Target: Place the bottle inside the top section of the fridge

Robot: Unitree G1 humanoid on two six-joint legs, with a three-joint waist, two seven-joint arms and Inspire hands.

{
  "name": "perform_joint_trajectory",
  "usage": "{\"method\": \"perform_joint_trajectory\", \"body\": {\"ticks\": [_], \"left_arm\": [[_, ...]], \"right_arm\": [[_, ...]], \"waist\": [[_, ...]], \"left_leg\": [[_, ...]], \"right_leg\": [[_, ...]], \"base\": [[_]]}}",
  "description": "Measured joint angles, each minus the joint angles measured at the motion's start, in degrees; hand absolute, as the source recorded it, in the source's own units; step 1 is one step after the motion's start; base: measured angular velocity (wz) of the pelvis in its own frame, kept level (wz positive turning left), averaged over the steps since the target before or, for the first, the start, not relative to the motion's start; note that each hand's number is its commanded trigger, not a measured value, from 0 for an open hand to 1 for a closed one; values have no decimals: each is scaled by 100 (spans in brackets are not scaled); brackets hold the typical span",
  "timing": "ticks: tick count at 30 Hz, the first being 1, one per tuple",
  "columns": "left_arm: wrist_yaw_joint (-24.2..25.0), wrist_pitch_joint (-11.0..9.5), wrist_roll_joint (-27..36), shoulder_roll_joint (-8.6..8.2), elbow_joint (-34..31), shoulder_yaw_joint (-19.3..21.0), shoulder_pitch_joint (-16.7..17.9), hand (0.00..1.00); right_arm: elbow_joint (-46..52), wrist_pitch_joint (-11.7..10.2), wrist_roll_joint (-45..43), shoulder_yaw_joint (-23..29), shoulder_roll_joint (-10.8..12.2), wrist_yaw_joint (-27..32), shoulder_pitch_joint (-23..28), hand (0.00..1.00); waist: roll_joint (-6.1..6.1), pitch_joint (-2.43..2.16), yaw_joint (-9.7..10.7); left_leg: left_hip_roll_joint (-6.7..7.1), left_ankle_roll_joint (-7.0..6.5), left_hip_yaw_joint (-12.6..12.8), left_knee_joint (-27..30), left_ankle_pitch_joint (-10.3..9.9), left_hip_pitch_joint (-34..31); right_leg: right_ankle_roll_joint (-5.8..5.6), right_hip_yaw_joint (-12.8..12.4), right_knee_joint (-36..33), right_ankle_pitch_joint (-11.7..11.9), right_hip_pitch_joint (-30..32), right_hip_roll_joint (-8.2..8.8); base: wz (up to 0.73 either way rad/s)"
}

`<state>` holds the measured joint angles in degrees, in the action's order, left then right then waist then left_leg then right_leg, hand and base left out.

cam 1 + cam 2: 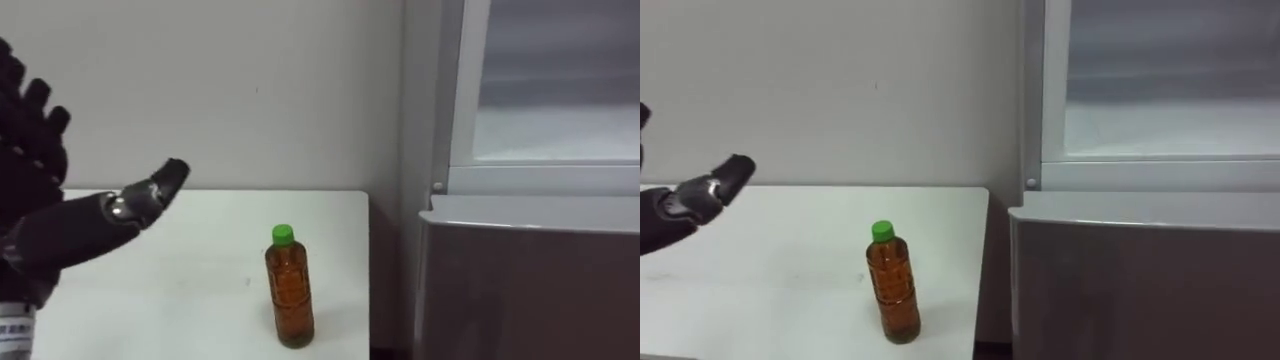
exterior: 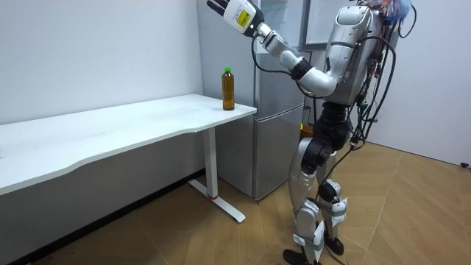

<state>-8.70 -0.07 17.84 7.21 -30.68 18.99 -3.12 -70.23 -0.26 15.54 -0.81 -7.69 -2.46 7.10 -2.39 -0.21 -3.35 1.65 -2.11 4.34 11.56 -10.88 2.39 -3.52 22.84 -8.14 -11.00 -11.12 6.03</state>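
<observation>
The bottle stands upright on the white table, at the lower centre of the eye views. It is filled with amber-brown liquid and has a green cap. It sits close to the table's right end and nothing touches it.

The left hand is raised at the far left edge of the eye views, well apart from the bottle and above the tabletop. Its fingers are spread and fairly straight and the thumb sticks out toward the centre of the frame. It grips nothing.

The fridge fills the right side of the eye views, just beside the table's end. Its lower door is grey and closed. Above that, a white frame surrounds a pale recess, and I cannot tell what lies inside it.

In the room view the robot stands upright at the right of the frame, in front of the fridge. Its left arm reaches up toward the top centre of the picture. The bottle there stands at the table's right end, below the raised hand, against the grey side of the fridge.
</observation>
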Motion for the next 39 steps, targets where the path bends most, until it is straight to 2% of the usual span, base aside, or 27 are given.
{"method": "perform_joint_trajectory", "body": {"ticks": [4,6,12,15,18,21,24,27,28,31,33,35,39], "left_arm": [[-330,-26,11,13,47,331,572,0],[-542,-26,8,13,76,440,655,0],[-880,-33,2,12,504,749,792,0],[-988,-34,9,11,784,764,802,0],[-1084,-34,89,9,980,775,830,0],[-1230,-34,420,9,1160,778,1054,0],[-1355,-38,513,6,1667,778,1205,0],[-1529,-29,718,-81,2183,781,1547,0],[-1599,-30,805,-142,2313,776,1612,0],[-1615,-33,1024,-148,2866,771,1691,0],[-1618,-42,1053,-151,3235,762,1718,0],[-1667,-52,1135,-151,3658,691,1728,0],[-1672,-116,1131,-160,4991,224,1744,0]], "right_arm": [[148,21,-4,97,-1,-5,100,0],[154,37,-1,103,-1,33,108,0],[359,31,-2,225,6,42,331,0],[364,32,2,266,8,37,353,0],[409,47,-18,331,21,35,368,0],[624,73,-3,333,20,39,496,0],[765,83,77,393,16,38,606,0],[838,93,90,574,44,49,708,0],[849,100,102,613,56,55,714,0],[840,114,184,614,55,55,725,0],[840,115,94,613,47,51,698,0],[838,114,-25,650,45,27,704,0],[801,116,-27,665,40,-22,654,0]], "waist": [[-10,0,-38],[15,12,-42],[38,7,-78],[9,21,-77],[11,12,-78],[-31,9,-62],[-72,15,-76],[-75,-24,-16],[-67,-21,-16],[-31,-17,-23],[-8,-8,-56],[13,-4,-12],[82,-9,-1]], "left_leg": [[11,0,-26,9,0,13],[10,2,-39,25,1,-4],[5,-3,-33,39,2,26],[4,-5,-34,74,1,-7],[4,-11,-39,125,-3,-63],[8,-19,6,112,-8,-4],[-5,-18,16,67,-7,92],[-2,-23,24,39,-10,122],[8,-28,31,35,-7,123],[14,-37,55,28,-1,159],[6,-38,120,16,-1,206],[9,-39,128,17,-3,198],[9,-41,165,7,-3,228]], "right_leg": [[-12,14,-65,-8,4,-1],[-13,73,-65,-8,2,-2],[-12,73,-74,-8,-7,9],[-12,59,-76,-8,-8,10],[-10,52,-77,-6,17,10],[-9,7,-98,-6,-10,15],[-13,-16,-154,-8,-6,22],[-29,-41,-153,-22,-2,42],[-25,-48,-151,-29,0,52],[-26,-96,-152,-31,-16,58],[-14,-224,-153,-44,-10,49],[-13,-244,-139,-46,-14,49],[-13,-270,-133,-50,-14,51]], "base": [[2],[4],[1],[0],[0],[-5],[-7],[-6],[-4],[-3],[-14],[-10],[-4]]}}
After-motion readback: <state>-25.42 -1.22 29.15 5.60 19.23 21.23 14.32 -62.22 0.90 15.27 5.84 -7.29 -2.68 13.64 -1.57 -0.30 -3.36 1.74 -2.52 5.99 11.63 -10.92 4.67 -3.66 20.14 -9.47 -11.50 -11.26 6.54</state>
